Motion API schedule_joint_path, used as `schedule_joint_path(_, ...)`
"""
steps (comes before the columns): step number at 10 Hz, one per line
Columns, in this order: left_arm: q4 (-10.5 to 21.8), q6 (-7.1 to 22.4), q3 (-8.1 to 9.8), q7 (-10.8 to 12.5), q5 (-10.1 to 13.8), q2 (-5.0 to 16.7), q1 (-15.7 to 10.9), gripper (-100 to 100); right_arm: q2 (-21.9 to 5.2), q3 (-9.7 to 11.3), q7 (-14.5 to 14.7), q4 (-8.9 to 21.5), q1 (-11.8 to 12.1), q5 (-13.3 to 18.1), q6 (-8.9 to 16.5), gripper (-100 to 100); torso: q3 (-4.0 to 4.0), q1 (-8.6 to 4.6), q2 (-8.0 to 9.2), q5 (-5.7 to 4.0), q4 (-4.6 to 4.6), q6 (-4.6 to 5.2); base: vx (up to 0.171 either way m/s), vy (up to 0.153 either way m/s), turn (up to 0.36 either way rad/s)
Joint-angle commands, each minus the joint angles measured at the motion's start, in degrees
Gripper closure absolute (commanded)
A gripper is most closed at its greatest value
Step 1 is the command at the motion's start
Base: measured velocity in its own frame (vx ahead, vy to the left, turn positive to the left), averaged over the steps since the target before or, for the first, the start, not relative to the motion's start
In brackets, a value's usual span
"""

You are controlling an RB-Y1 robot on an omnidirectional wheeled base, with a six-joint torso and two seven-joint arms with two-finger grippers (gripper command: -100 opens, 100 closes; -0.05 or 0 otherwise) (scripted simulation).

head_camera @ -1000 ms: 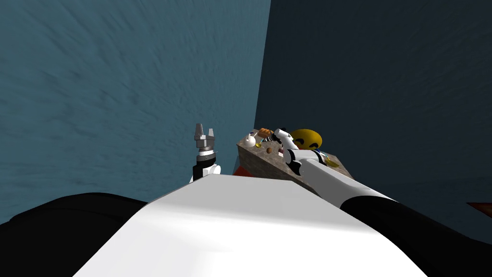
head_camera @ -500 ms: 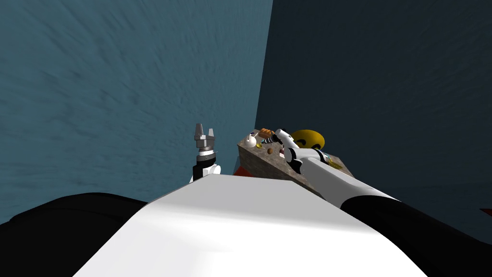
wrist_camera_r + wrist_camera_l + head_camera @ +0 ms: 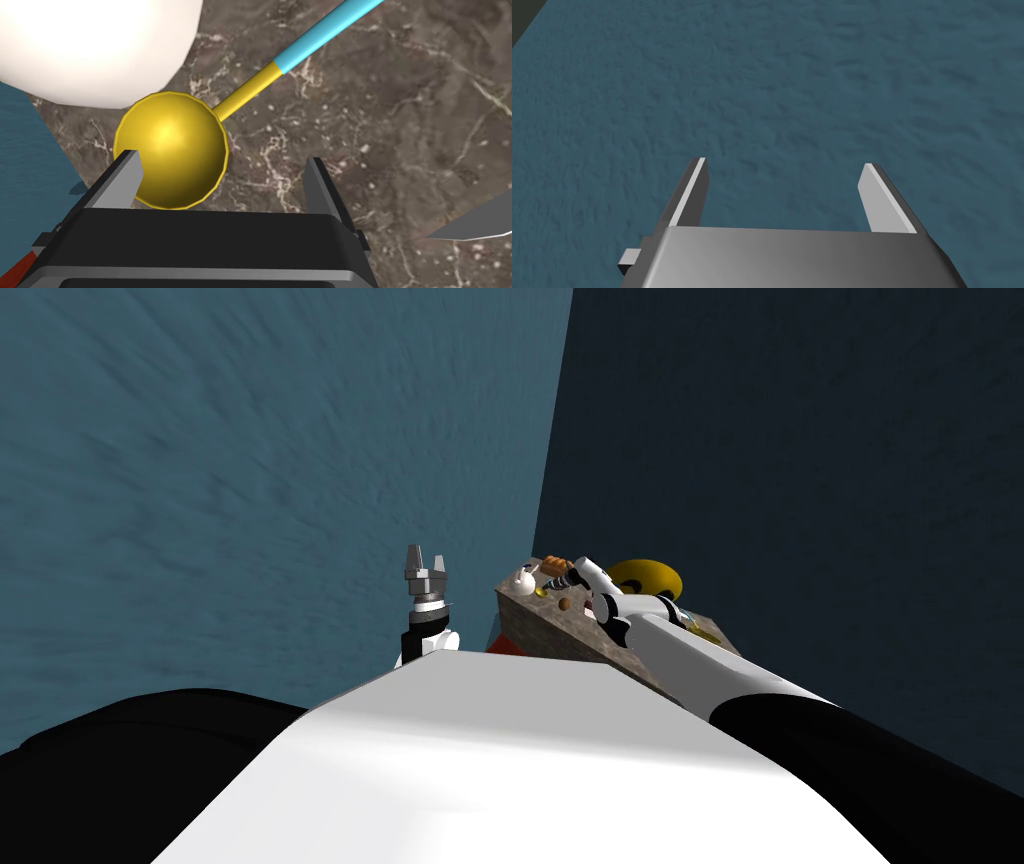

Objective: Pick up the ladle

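Jaws of the right gripper (image 3: 222, 156) are seen spread wide, about a third of the wrist view apart, with nothing clamped between them; they are held over a brown marbled table top (image 3: 380, 120); the ladle (image 3: 170, 147) is found lying on that top, its round yellow bowl partly between the fingers and crowded against one of them; that finger (image 3: 125, 172) is drawn across the bowl's rim, though contact cannot be judged; the other finger stands well clear of the bowl, over bare marble; the ladle's thin handle is seen running away from the gripper, yellow near the bowl and light blue further out; a white rounded object (image 3: 95, 45) is seen just beyond the bowl, at its far rim; a grey pointed shape (image 3: 470, 220) is seen beside the clear finger; in the head view, just right of centre, the right arm is stretched over the table (image 3: 540, 626); a large yellow ball (image 3: 655, 576) is seen at the table's far side; left of centre in that view the left gripper (image 3: 424, 556) is raised, its jaws likewise wide apart and empty.
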Motion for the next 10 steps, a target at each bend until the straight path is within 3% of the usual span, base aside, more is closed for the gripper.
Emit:
schedule_joint_path(1, 0.0, 0.0, 0.00, 0.0, 0.0, 0.0, 0.0, 0, -0.4, -0.2, 0.6, 2.6, -1.0, -0.6, -0.2, -100, 0.00, 0.00, 0.00, 0.00, 0.00, 0.00, 0.009, 0.005, 0.010)
schedule_joint_path(3, 0.0, 0.0, 0.00, 0.0, 0.0, 0.0, 0.0, 0, -0.3, -0.1, 0.4, 2.3, -0.9, -0.5, 0.0, -100, 0.02, -0.03, 0.04, 0.00, 0.01, 0.01, 0.000, 0.000, 0.000)
schedule_joint_path(4, 0.0, 0.0, 0.00, 0.0, 0.0, 0.0, 0.0, 0, -0.3, -0.1, 0.5, 2.4, -0.9, -0.5, -0.1, 0, 0.03, -0.03, 0.05, -0.01, 0.01, 0.01, 0.000, 0.000, 0.000)
schedule_joint_path(5, 0.0, 0.0, 0.00, 0.0, 0.0, 0.0, 0.0, 0, -1.6, -1.0, 2.4, 2.8, 0.6, -1.1, -0.3, -100, 0.03, -0.04, 0.06, -0.01, 0.01, 0.01, 0.033, 0.062, 0.073)
schedule_joint_path(10, 0.0, 0.0, 0.00, 0.0, 0.0, 0.0, 0.0, 0, -2.5, -1.6, 3.9, 3.0, 1.7, -1.5, -0.5, -100, -0.02, 0.11, -0.02, 0.03, 0.00, 0.00, 0.022, 0.050, 0.018)
